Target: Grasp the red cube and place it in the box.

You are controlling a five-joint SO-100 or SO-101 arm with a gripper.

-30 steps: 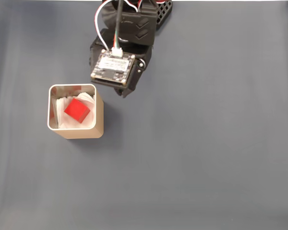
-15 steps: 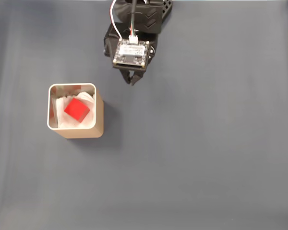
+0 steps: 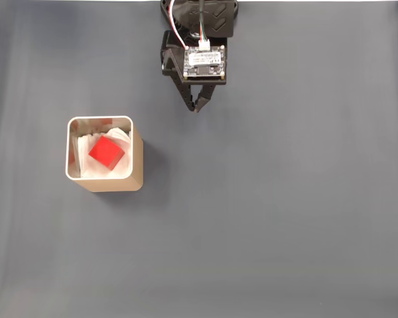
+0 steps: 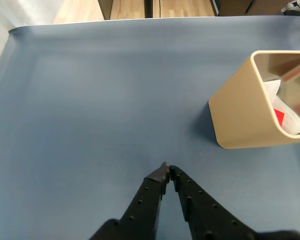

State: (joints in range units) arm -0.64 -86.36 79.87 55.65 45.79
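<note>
The red cube lies inside the tan box, resting on white paper lining. In the wrist view the box stands at the right edge and a sliver of the red cube shows through its opening. My gripper hangs near the top middle of the fixed view, up and to the right of the box and well apart from it. Its black fingertips meet at a point in the wrist view, where the gripper is shut with nothing between its fingers.
A dark blue-grey mat covers the table. Its far edge shows in the wrist view, with wooden flooring beyond. The arm's base sits at the top edge of the fixed view.
My gripper has drawn back from beside the box, moving up and to the right toward the arm's base. The cube has stayed still in the box.
</note>
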